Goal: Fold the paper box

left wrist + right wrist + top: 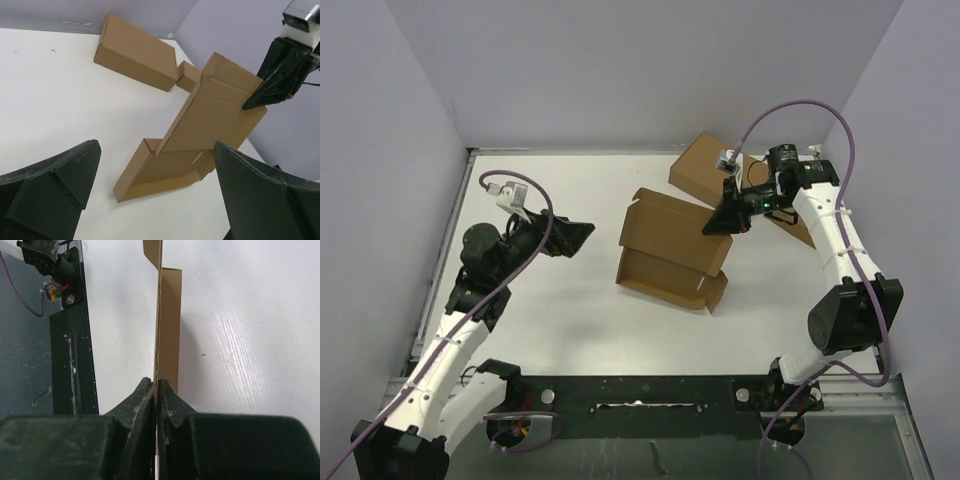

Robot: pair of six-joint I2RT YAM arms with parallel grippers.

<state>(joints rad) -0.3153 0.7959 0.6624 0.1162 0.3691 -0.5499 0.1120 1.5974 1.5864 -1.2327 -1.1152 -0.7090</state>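
1. Top external: box (660, 275) held up above mid table (560, 320), lid (675, 235) raised, bigger box (705, 165) behind.
2. Right gripper (718, 225) clamped on lid edge.
3. Left gripper (582, 236) wide open, well left of box.

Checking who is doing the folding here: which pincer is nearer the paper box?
Right. The right pincer is shut on the paper box at its raised lid edge; the left pincer hangs open to the box's left, clear of it.
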